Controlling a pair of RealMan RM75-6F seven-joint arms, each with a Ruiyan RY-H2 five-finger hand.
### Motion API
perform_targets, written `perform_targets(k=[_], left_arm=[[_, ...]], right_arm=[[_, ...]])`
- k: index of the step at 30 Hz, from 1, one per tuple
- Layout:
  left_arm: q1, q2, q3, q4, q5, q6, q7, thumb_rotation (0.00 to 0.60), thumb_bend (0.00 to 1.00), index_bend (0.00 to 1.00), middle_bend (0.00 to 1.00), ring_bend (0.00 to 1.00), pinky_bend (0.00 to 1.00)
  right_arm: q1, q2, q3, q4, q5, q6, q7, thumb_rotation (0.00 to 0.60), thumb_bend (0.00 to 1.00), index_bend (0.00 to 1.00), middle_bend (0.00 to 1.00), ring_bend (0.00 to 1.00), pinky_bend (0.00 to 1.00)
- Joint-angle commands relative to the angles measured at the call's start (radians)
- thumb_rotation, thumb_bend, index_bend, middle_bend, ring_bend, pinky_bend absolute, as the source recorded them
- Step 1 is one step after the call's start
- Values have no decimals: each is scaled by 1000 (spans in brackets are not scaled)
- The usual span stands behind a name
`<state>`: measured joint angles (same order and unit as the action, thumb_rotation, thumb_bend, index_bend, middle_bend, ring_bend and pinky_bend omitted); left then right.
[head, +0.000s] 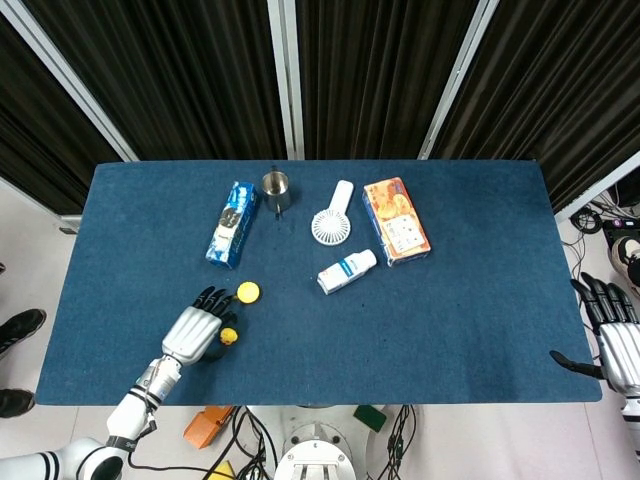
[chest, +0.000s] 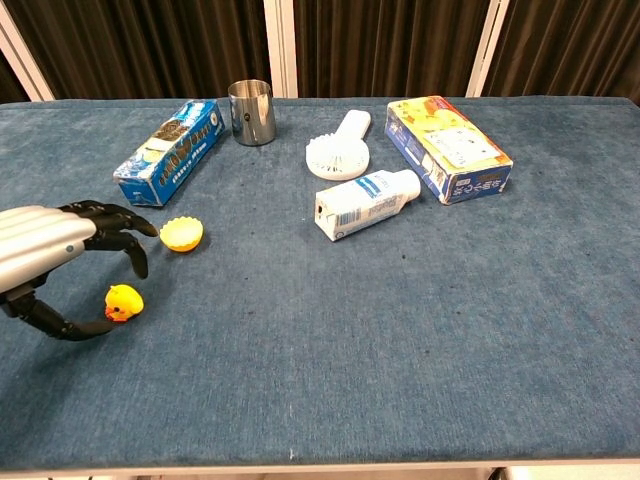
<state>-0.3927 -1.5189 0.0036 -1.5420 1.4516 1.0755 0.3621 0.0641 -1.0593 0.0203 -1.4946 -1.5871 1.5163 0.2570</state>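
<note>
Left hand sits near the front left corner of the table, palm down, forearm entering over the front edge; fingers arched and apart, thumb low along the cloth, cupped over the small yellow duck. Thumb tip lies at the duck's front side, fingers above it; contact cannot be confirmed, and nothing is lifted, so the hand reads as spread and empty. Duck rests on the cloth, upright, in the gap between thumb and fingers. Just beyond the fingertips: yellow cap, apart from the duck. Toward the back edge, a blue carton lies flat, its print too small to read; steel cup upright just right of it. Centre back: white handheld fan, face up, handle pointing to the back edge; in front of it a white tube box on its side, blue label, text unreadable. Right of these, an orange and blue box lying flat, printing illegible. Right half of the table toward the front edge is bare blue cloth. Right hand hangs off the right edge near the front corner, fingers extended and apart, holding nothing.
</note>
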Motion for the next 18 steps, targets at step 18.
perform_targets(k=[18], left_arm=[[-12,-18,-22,26,2,46,-80,600,428,491,133,52,0]], right_arm=[[3,5,2,-17,2,-6,-18,600,141,0,12,0,47]])
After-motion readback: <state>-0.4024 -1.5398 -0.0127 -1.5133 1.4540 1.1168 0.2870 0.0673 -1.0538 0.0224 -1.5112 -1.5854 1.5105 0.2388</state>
